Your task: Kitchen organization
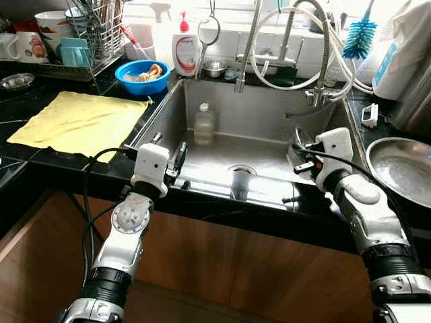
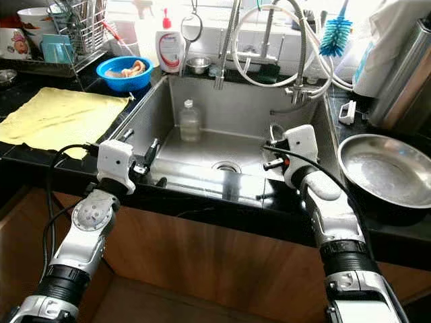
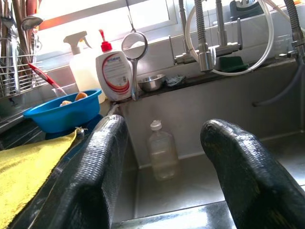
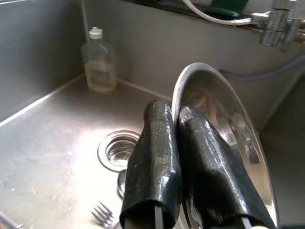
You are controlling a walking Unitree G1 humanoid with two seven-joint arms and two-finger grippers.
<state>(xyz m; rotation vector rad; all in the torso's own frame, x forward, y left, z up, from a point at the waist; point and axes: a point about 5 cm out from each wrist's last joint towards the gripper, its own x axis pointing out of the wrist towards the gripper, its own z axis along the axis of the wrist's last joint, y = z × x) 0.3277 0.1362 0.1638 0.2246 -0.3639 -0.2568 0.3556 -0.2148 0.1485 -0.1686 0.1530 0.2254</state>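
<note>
A steel sink [image 1: 262, 114] lies before me. A small clear bottle [image 1: 204, 124] with a white cap stands upright at its back wall. My right gripper [image 4: 175, 110] is shut on the rim of a shiny steel plate [image 4: 228, 124], which it holds tilted on edge at the sink's right side [image 1: 297, 145]. Below it a fork [image 4: 102, 215] lies on the sink floor near the drain [image 4: 118, 150]. My left gripper [image 1: 168, 149] hovers at the sink's front left edge, open and holding nothing, and points toward the bottle [image 3: 162, 150].
A wide steel bowl [image 1: 404, 171] sits on the right counter. On the left counter lie a yellow cloth [image 1: 77, 121], a blue bowl [image 1: 141, 75] and a dish rack [image 1: 87, 33]. A soap bottle [image 1: 185, 50], faucet hoses [image 1: 289, 47] and a blue brush [image 1: 359, 37] line the back.
</note>
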